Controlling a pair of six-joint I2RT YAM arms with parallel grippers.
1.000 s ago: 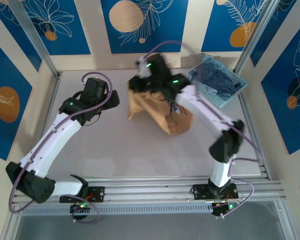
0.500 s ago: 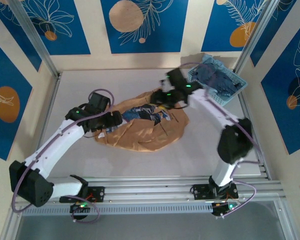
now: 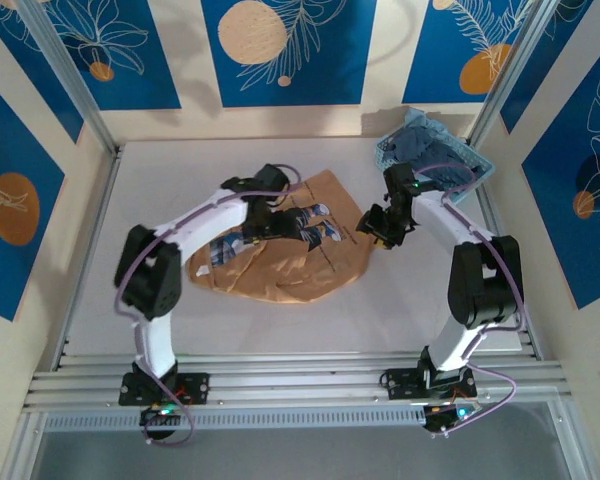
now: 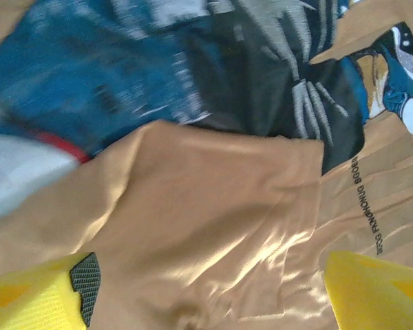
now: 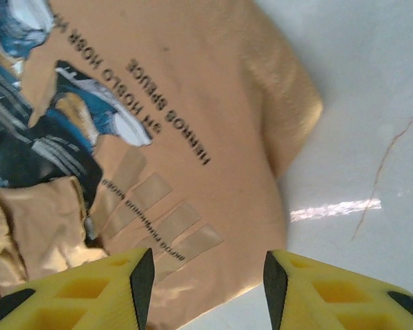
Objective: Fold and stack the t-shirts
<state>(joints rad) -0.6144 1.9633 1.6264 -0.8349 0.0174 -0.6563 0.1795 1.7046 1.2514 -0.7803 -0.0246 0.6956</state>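
The tan-orange t-shirt lies rumpled on the table, its blue cartoon print facing up. My left gripper hovers over the shirt's upper part. In the left wrist view its yellow fingers stand wide apart, so the left gripper is open just above a fold of tan cloth. My right gripper is at the shirt's right edge. In the right wrist view the right gripper is open above the hem, holding nothing. The slate-blue t-shirt is bunched in the basket.
The light blue lattice basket sits at the table's back right corner, just behind my right arm. Metal frame posts and rails run along the table's sides and near edge. Bare white table lies right of the shirt.
The tan shirt, held up by my right gripper, dropped and spread on the table. The right gripper opened and drew back to the right. My left arm swung in over the shirt.
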